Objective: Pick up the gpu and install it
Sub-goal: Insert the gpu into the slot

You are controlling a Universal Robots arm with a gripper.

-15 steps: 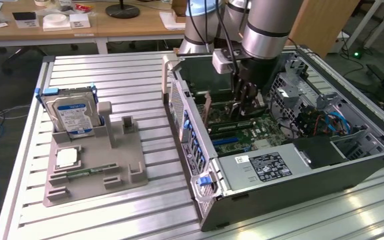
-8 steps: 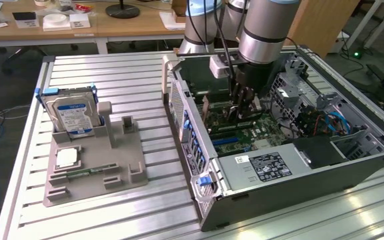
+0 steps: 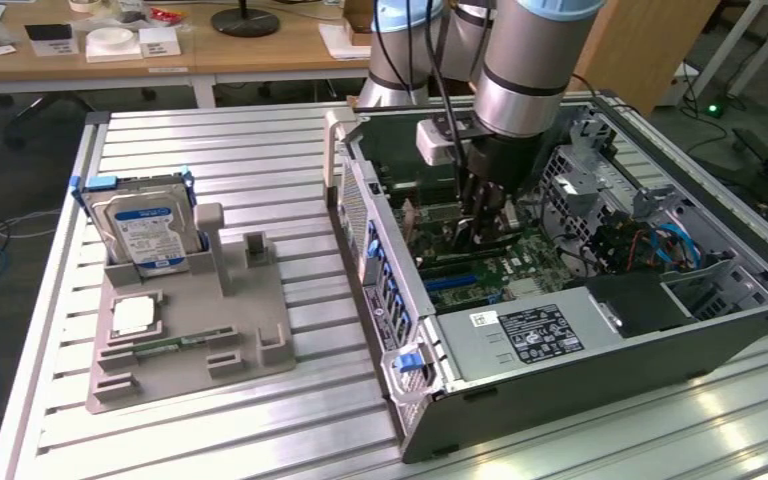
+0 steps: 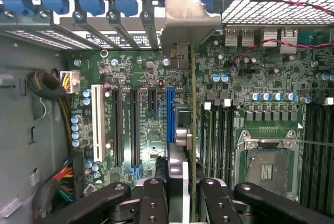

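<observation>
The gpu shows edge-on in the wrist view as a thin card with a silver bracket at its far end. It hangs over the motherboard, beside the long blue slot. My gripper is shut on the card, with its black fingers on either side. In the exterior view my gripper reaches down inside the open computer case, just above the motherboard. Whether the card touches the slot I cannot tell.
A grey parts holder lies on the slatted table at the exterior view's left, with a silver hard drive standing in it and a square CPU chip. Inside the case are a power supply, cables and an empty CPU socket.
</observation>
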